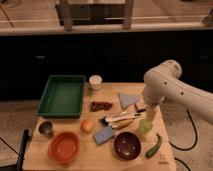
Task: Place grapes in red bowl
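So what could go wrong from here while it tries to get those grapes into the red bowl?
The gripper hangs at the right side of the table, jaws open, away from the grapes; reaching across, it might knock the utensils lying between. The grapes are a small loose cluster and could slip or shed berries. The dark bowl sits nearer the gripper than the red bowl, so a drop there is possible.
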{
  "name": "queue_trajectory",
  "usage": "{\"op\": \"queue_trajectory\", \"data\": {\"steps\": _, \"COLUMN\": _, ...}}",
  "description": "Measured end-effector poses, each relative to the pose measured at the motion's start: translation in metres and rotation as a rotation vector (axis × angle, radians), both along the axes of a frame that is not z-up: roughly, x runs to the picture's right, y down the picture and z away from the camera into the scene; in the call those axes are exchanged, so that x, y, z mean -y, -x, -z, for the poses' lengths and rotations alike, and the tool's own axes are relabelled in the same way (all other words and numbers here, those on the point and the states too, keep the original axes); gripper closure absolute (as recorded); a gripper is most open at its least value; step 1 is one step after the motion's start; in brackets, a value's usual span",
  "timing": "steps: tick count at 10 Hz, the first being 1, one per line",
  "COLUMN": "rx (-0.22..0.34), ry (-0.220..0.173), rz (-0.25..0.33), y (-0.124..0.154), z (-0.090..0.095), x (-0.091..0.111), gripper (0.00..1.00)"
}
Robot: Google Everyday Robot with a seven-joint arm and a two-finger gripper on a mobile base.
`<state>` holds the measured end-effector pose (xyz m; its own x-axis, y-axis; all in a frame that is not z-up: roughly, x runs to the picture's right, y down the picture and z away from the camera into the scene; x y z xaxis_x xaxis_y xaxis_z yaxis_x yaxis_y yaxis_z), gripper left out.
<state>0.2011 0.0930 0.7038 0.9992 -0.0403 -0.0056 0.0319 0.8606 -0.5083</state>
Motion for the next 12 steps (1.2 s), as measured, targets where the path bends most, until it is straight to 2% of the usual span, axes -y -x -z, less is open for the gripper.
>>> {"op": "queue_trajectory", "data": {"steps": 2, "rx": 0.015, "ry": -0.010, "rz": 0.018, "y": 0.027, "z": -0.005, "x": 0.005, "gripper": 0.20}}
{"op": "queue_trajectory", "data": {"steps": 7, "rx": 0.040, "ry": -0.021, "rz": 0.051, "y": 0.052, "z": -0.017, "x": 0.010, "gripper": 0.20}}
{"op": "queue_trajectory", "data": {"steps": 9, "rx": 0.057, "ry": -0.027, "rz": 0.068, "y": 0.079, "z": -0.024, "x": 0.013, "gripper": 0.20}}
{"op": "queue_trajectory", "data": {"steps": 12, "rx": 0.070, "ry": -0.032, "rz": 0.083, "y": 0.089, "z": -0.034, "x": 0.017, "gripper": 0.20}}
